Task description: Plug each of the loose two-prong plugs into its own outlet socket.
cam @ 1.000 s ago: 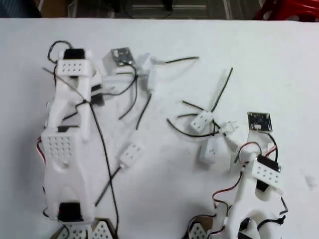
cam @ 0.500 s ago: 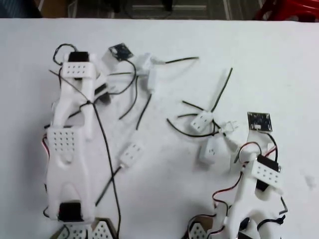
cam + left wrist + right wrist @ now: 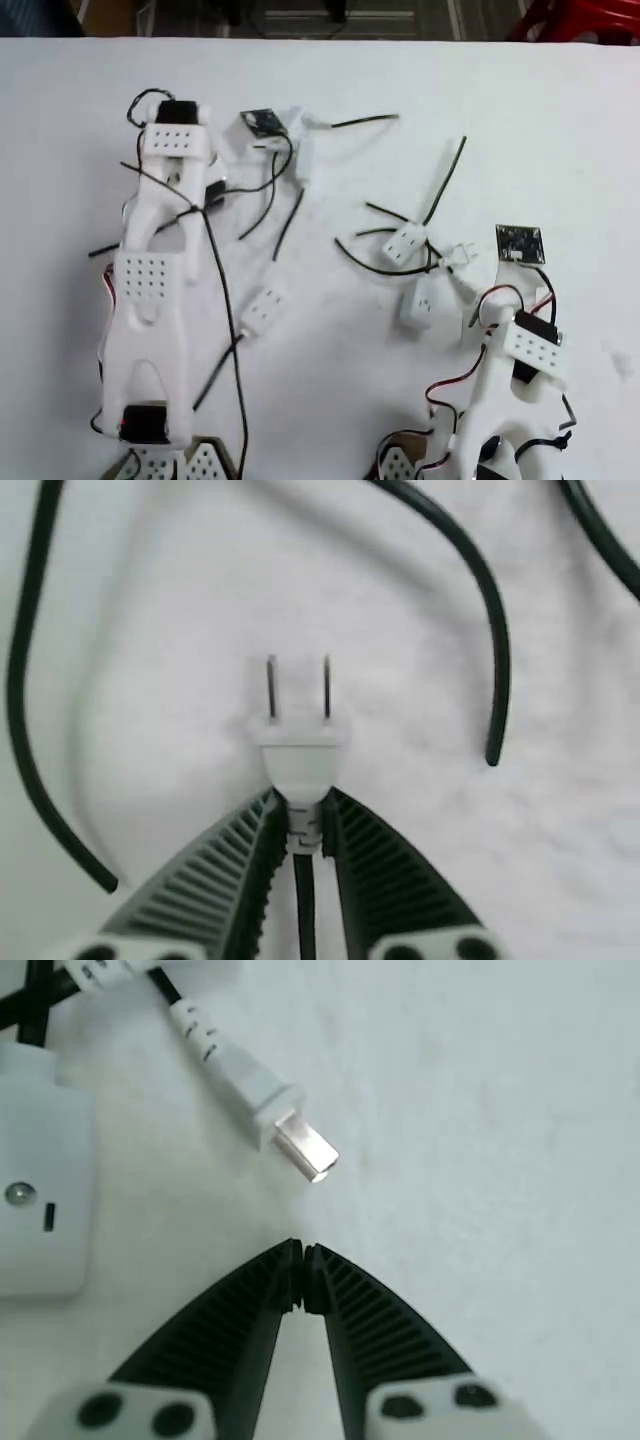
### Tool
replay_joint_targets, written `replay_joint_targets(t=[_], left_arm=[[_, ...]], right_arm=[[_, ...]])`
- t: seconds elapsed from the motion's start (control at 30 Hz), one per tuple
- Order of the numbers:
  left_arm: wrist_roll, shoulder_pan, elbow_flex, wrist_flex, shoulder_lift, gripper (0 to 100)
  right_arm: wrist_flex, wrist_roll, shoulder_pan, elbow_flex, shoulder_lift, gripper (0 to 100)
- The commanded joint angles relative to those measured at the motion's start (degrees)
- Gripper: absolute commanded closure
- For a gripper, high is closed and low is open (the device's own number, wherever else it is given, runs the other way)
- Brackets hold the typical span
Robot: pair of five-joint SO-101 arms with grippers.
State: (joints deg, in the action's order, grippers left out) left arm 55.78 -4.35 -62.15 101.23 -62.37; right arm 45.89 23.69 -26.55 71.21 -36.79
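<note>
My left gripper (image 3: 303, 825) is shut on the neck of a white two-prong plug (image 3: 299, 748), whose two prongs point away over the bare table. In the high view that arm (image 3: 150, 280) stretches up the left side, and the plug (image 3: 301, 150) sits at its tip. My right gripper (image 3: 302, 1260) is shut on nothing. Just ahead of it lies a second white plug (image 3: 262, 1095) on a black cord, beside a white socket block (image 3: 40, 1200). Five white sockets lie on the table: one (image 3: 265, 308) at centre left, two (image 3: 405, 243) (image 3: 420, 300) near the right arm, and two at the upper middle.
Short black cords (image 3: 445, 180) loop and cross around the sockets in the middle of the white table (image 3: 560, 130). A long black cable (image 3: 225, 320) from the left arm runs down past the centre-left socket. Red and black wires hang at the right arm's base.
The left arm has swung to the right with its plug, toward the table's middle. The right arm, the sockets and the loose plug have stayed put.
</note>
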Motion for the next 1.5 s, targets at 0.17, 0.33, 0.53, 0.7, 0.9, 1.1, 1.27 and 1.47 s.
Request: replay_joint_targets(t=[0.17,0.33,0.53,0.7,0.9,1.1,1.27,1.47], left_arm=[[-2.6,-0.2,14.6,1.4,13.6,97],[-2.6,-0.3,34.1,1.1,29.3,98],[-2.5,-0.6,53.5,1.1,44.4,98],[-2.9,-4.4,65.0,-3.4,50.1,97],[-2.5,-13.3,71.4,-11.5,50.1,95],[-2.5,-13.3,73.8,-10.5,50.0,79],[-2.6,-12.4,78.4,-16.5,50.0,76],[-2.9,-11.7,80.0,-21.7,50.1,76]], right_arm=[[-0.8,0.2,0.1,-0.2,0.0,97.4],[-0.8,0.2,0.1,-0.2,0.0,97.4],[-0.8,0.2,0.2,-0.2,0.0,97.4],[-0.7,0.2,0.2,-0.2,0.0,97.4],[-0.6,0.2,0.2,-0.2,0.0,97.4],[-0.6,0.2,0.2,-0.2,0.0,97.4],[-0.6,0.3,0.2,-0.2,0.0,97.4],[-0.7,0.3,0.2,-0.2,0.0,97.4]])
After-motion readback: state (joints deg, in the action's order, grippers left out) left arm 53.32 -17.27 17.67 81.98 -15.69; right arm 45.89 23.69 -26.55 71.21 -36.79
